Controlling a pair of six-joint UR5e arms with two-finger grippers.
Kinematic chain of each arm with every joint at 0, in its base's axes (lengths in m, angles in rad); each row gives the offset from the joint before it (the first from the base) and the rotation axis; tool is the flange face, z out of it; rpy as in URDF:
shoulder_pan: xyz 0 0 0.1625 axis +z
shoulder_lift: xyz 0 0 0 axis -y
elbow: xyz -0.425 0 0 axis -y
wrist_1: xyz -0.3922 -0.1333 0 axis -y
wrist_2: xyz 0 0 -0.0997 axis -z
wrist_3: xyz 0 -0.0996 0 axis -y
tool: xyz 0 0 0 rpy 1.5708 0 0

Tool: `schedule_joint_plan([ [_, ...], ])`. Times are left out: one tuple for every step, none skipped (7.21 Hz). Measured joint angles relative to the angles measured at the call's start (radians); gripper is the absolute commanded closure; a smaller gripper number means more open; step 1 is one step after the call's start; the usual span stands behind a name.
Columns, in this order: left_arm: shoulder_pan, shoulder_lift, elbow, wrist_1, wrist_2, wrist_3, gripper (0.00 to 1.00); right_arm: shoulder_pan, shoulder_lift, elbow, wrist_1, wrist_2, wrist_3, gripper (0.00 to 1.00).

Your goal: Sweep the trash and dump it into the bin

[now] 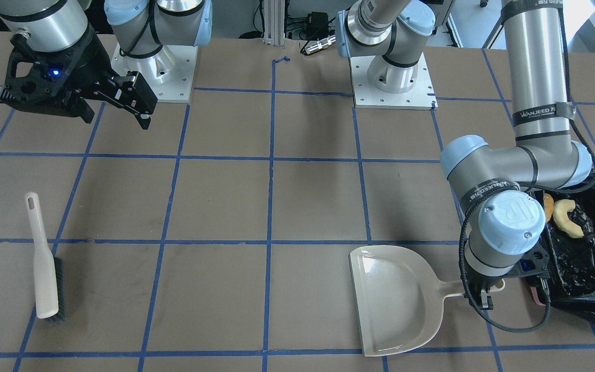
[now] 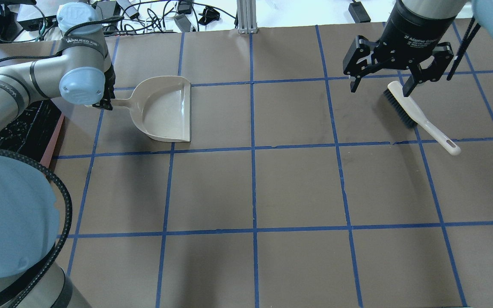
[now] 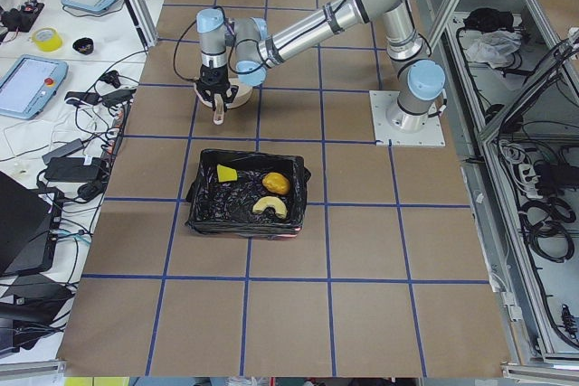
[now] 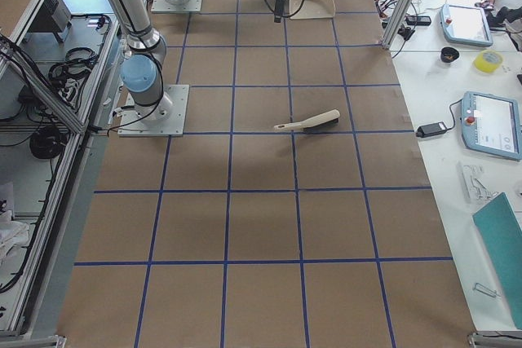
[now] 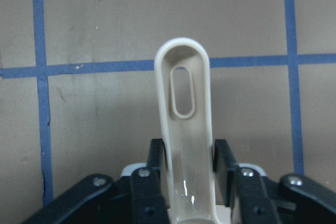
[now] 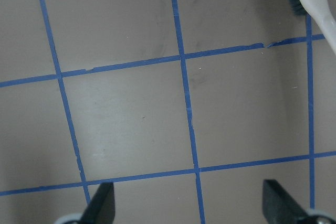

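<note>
The worktop carries the bin at its left edge. The dustpan lies flat just beside the bin, toward the far-left corner, with its long axis running from the handle at the bin side to the mouth facing the right edge. The left gripper clamps that handle. We judge that it need only let go. The brush lies near the far-right corner. The right gripper hangs high, well apart from the brush, wide and empty. In the bin lie the bread roll, croissant piece and sponge wedge.
</note>
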Motion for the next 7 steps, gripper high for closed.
schedule_joint_plan([
  [-0.010, 0.010, 0.004, -0.001, -0.001, 0.077, 0.32, 0.000, 0.000, 0.000, 0.000, 0.000, 0.000, 0.00],
  [-0.015, 0.030, 0.009, -0.001, -0.002, 0.207, 0.22, 0.000, 0.000, 0.000, 0.000, 0.000, 0.000, 0.00],
  [-0.018, 0.050, 0.015, -0.002, 0.001, 0.348, 0.14, -0.001, 0.000, 0.000, 0.000, 0.000, 0.000, 0.00],
  [-0.021, 0.068, 0.017, -0.003, 0.003, 0.475, 0.03, -0.001, 0.000, 0.000, 0.000, 0.000, 0.000, 0.00],
  [-0.025, 0.089, 0.021, -0.004, 0.000, 0.624, 0.00, -0.001, -0.001, 0.000, 0.000, -0.001, 0.000, 0.00],
  [-0.027, 0.113, 0.032, -0.003, -0.009, 0.768, 0.00, -0.001, -0.002, 0.000, 0.000, -0.001, 0.000, 0.00],
  [-0.029, 0.141, 0.045, -0.007, -0.020, 0.862, 0.00, -0.002, -0.005, 0.001, 0.000, -0.001, 0.000, 0.00],
])
